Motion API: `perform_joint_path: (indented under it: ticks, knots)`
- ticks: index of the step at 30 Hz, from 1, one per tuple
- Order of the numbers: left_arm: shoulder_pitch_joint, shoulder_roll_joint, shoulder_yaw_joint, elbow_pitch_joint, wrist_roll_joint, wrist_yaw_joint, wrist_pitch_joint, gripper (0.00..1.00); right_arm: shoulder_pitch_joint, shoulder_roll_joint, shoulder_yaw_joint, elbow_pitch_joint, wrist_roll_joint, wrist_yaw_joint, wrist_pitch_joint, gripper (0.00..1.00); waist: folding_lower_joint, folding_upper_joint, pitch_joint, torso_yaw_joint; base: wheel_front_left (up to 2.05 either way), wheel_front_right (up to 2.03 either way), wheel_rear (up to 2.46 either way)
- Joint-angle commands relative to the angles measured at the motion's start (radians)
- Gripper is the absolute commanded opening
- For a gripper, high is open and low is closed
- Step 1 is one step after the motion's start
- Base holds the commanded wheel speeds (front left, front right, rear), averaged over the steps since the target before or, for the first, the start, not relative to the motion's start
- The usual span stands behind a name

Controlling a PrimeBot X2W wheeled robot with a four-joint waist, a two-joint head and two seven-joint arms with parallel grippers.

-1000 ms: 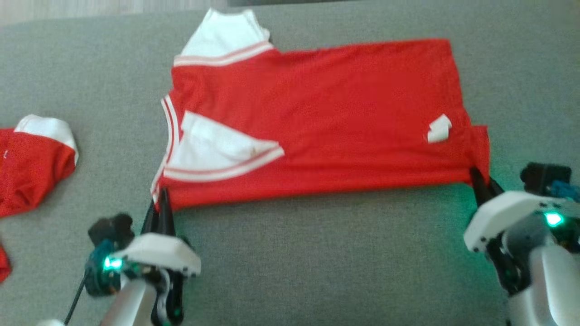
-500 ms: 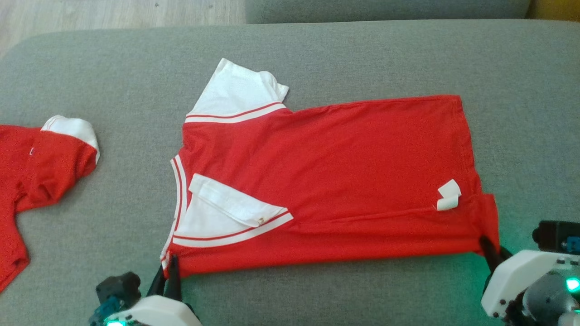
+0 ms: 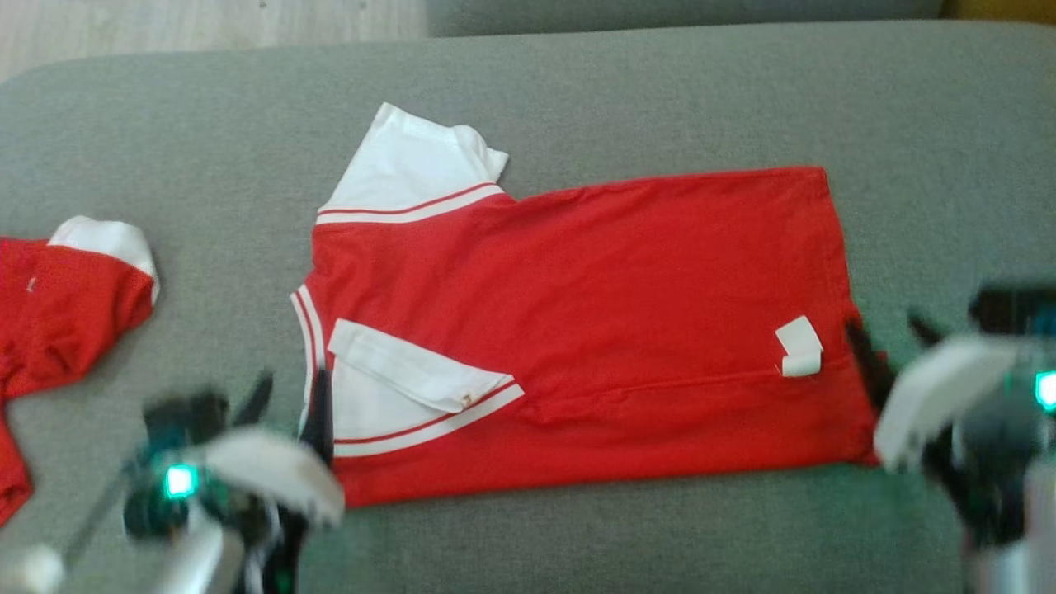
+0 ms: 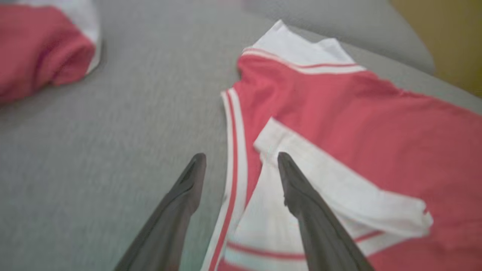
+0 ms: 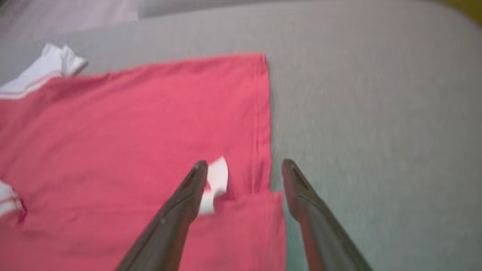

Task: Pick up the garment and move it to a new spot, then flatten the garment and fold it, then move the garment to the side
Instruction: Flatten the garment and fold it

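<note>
Red garment [image 3: 577,330] lies spread, another red shirt [image 3: 58,313] nearby; left fingers [image 4: 177,210], right fingers [image 5: 303,203] apart.

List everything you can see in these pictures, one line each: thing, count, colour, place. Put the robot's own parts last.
garment: one, red with white sleeves, lying mid-cushion
label: one, white, on the garment near its hem
second garment: one, red with white cuff, crumpled at the cushion's left edge
cushion: one, grey, under everything
floor: pale wood, top left of the head view
left gripper: one, dark fingers, open, over the garment's collar end
right gripper: one, dark fingers, open, over the hem corner
</note>
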Motion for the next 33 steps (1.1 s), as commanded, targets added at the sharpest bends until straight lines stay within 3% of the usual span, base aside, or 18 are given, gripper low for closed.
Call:
perform_joint_path:
  ticks: [1, 11, 18, 24, 33]
  knots:
    - [-0.078, 0.029, 0.039, -0.04, 0.0, -0.008, 0.014, 1.0, -0.075, -0.025, 0.032, -0.042, 0.006, 0.007, 0.009, 1.0, -0.0001, -0.0001, 0.015, -0.014, 0.0, 0.0, 0.0]
    - [-0.507, 0.159, 0.084, 0.072, -0.155, -0.153, 0.374, 1.0, -0.545, -0.116, 0.267, 0.185, 0.165, 0.007, 0.032, 1.0, -0.0001, -0.0001, 0.159, -0.123, 0.0, 0.0, 0.0]
    - [-0.666, 0.234, 0.094, 0.118, -0.192, -0.211, 0.494, 1.0, -0.741, -0.11, 0.383, 0.313, 0.221, 0.007, -0.058, 1.0, -0.0001, -0.0001, 0.27, -0.211, 0.0, 0.0, 0.0]
    - [-0.712, 0.287, 0.081, 0.14, -0.152, -0.206, 0.526, 1.0, -0.789, -0.116, 0.432, 0.37, 0.256, 0.007, -0.141, 1.0, -0.0001, -0.0001, 0.321, -0.259, 0.0, 0.0, 0.0]
    - [-0.745, 0.355, 0.082, 0.175, -0.034, -0.121, 0.476, 1.0, -0.797, -0.125, 0.453, 0.404, 0.283, 0.007, -0.209, 1.0, -0.0001, -0.0001, 0.362, -0.295, 0.0, 0.0, 0.0]
